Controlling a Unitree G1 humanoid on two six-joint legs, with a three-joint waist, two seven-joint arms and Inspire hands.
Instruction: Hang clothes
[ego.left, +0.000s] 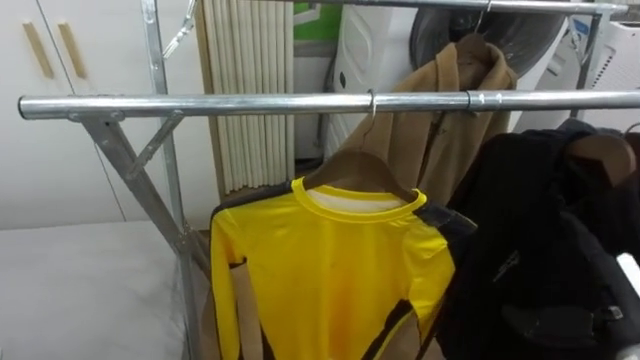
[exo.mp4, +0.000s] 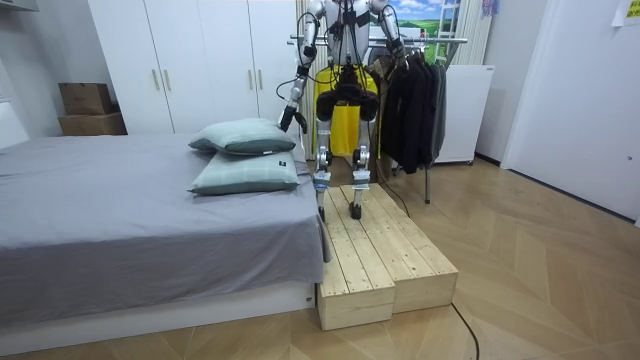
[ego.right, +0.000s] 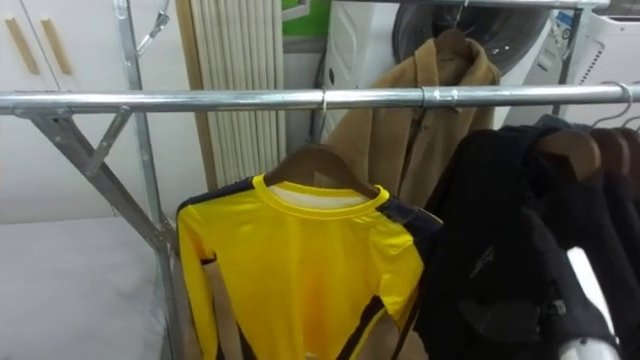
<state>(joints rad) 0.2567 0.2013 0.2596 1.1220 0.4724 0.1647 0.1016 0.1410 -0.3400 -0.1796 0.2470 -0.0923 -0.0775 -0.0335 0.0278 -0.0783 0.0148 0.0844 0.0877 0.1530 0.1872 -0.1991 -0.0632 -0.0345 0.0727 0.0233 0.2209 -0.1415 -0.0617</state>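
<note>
A yellow long-sleeved shirt with dark and tan side panels hangs on a wooden hanger. The hanger's hook sits over the steel rail of the clothes rack. Black garments hang on the same rail just right of the shirt. I stand on a wooden platform facing the rack. In the room view my left hand hangs low beside the bed, away from the rack. My right hand is raised against the black garments, dark on dark.
A tan coat hangs on a second rail behind. The rack's slanted steel brace and upright stand at the left. White wardrobe, bed with two pillows, wooden platform, white cabinet lie around.
</note>
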